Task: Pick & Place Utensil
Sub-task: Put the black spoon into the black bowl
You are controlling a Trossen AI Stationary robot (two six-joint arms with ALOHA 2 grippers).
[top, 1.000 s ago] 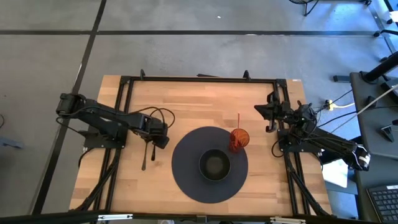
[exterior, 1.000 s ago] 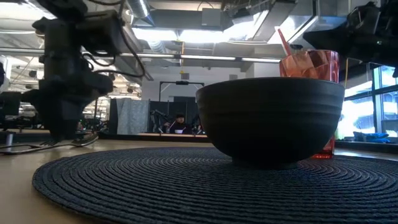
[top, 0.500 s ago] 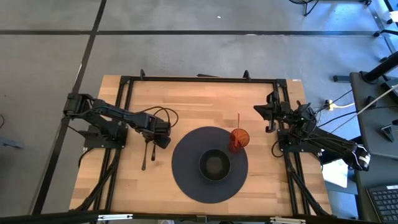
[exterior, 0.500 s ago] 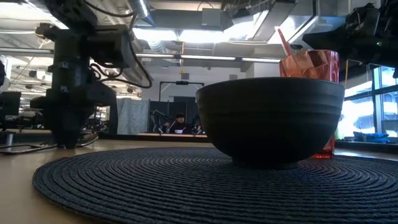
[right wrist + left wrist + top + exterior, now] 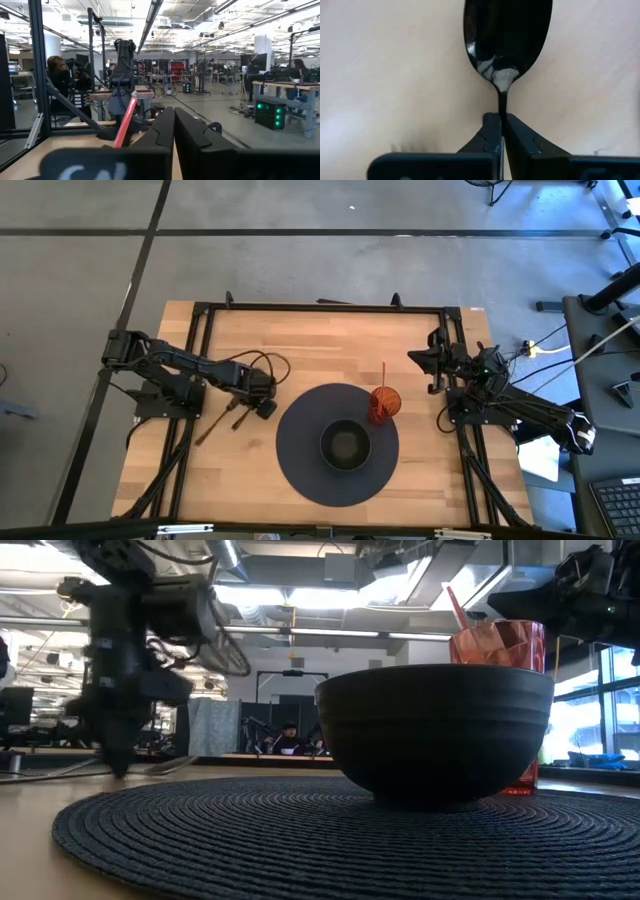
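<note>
At left-centre of the high view, the left tool (image 5: 262,406) had clamped the spoon (image 5: 507,40) by its neck and swung its handle diagonally, probably lifting it off the tabletop (image 5: 300,340), so pickup looked secured.

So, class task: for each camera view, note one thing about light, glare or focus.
Low view: the bowl is a backlit silhouette against bright ceiling lights. Left wrist view: glare patches shine on the spoon held in the left end effector. Right wrist view: the right end effector is a dark, soft-edged foreground; the room beyond is sharp.
</note>
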